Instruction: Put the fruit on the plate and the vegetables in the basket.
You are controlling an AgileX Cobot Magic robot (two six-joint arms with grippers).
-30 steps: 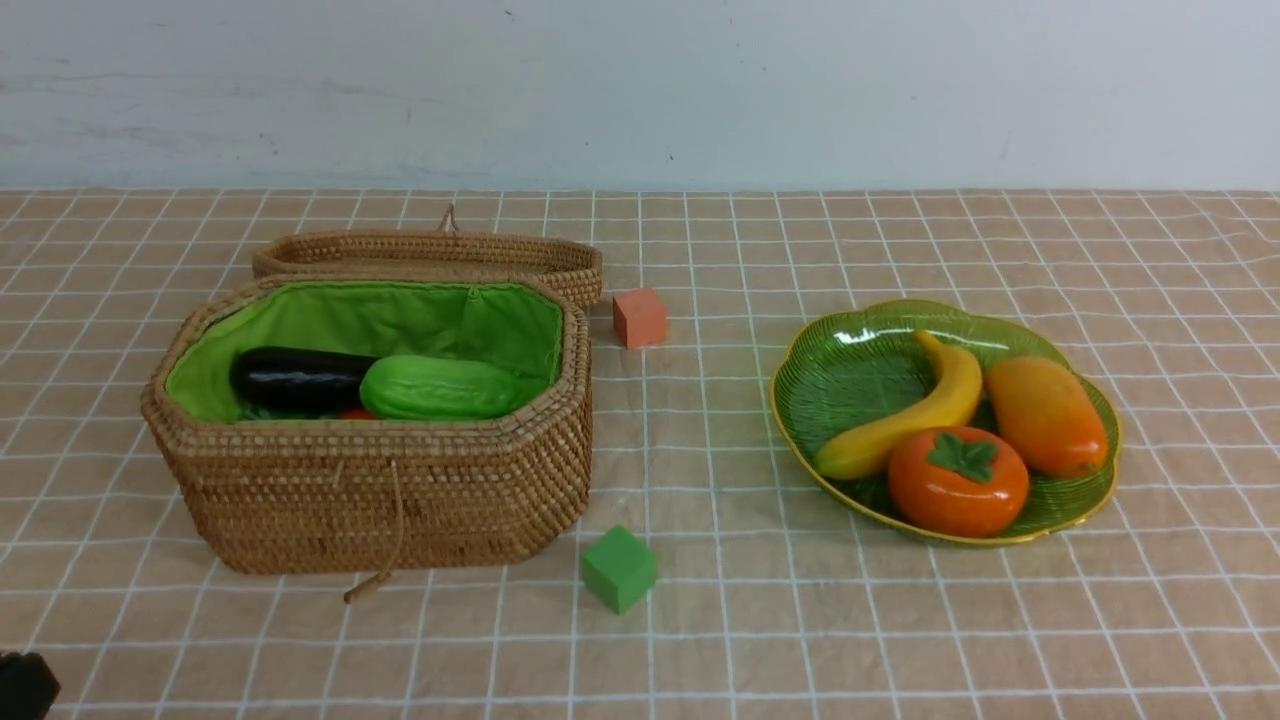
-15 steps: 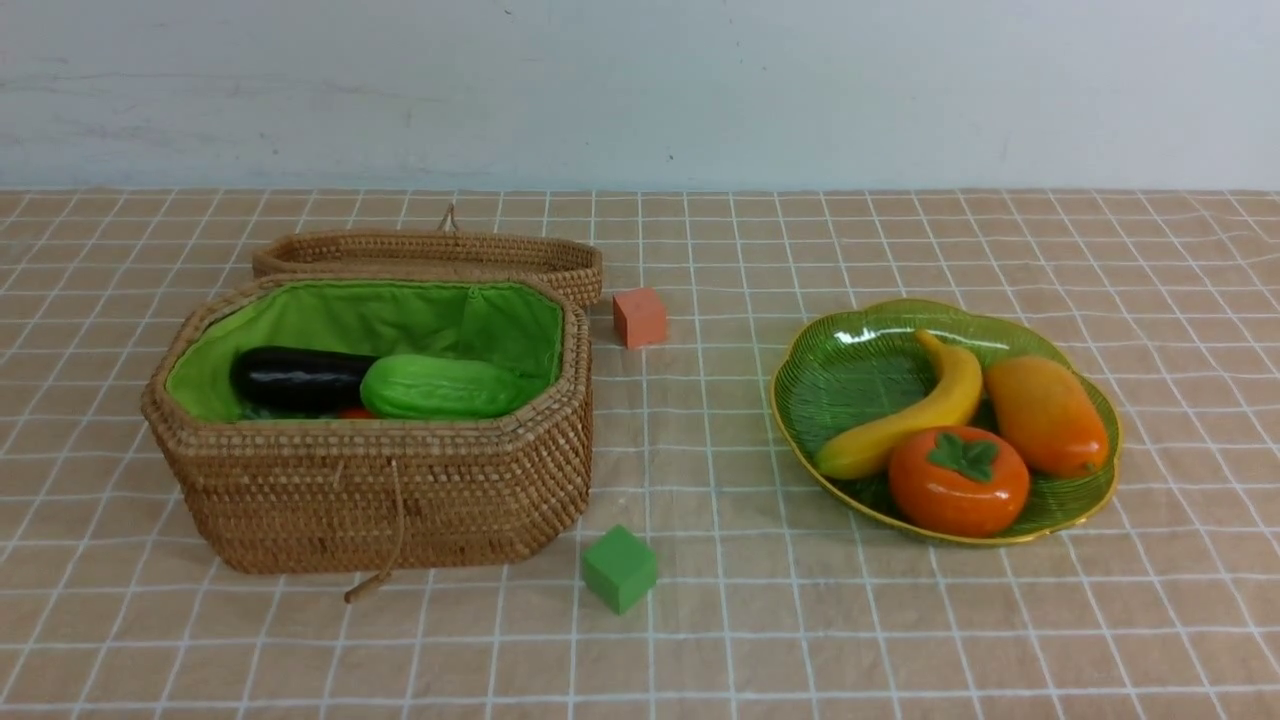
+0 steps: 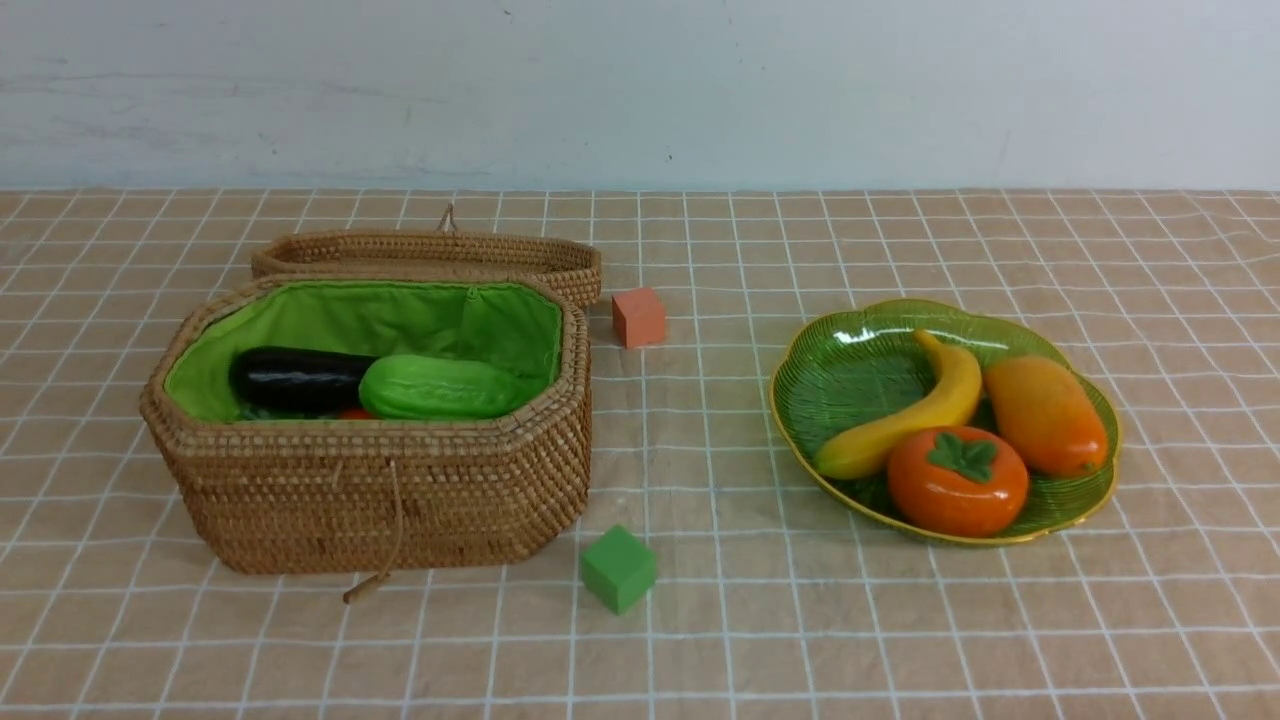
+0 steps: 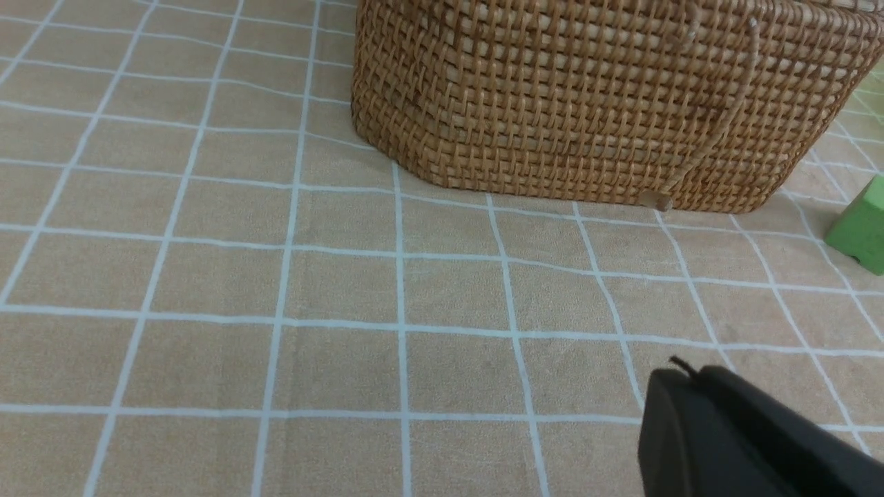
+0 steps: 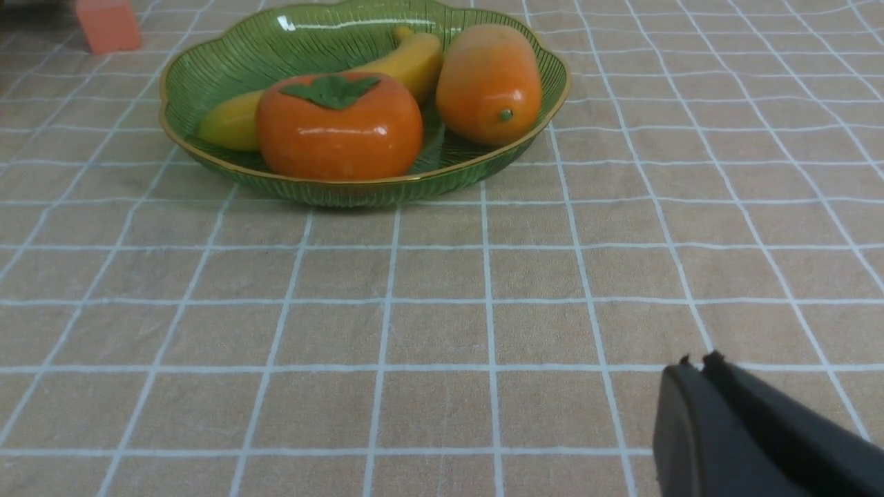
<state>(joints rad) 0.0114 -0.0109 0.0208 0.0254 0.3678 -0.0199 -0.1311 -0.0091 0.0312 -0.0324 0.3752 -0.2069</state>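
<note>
Both end effectors, left and right, are pressed together, empty. Banana sits on the plate, eggplant in the basket

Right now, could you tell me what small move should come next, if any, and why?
Probably none beyond keeping both arms parked. The banana, persimmon and mango lie on the plate; the eggplant and gourd sit in the basket. Only two cubes remain on the cloth, and both claws are shut, empty.

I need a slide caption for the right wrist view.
Banana, persimmon and mango on the green plate.
</note>
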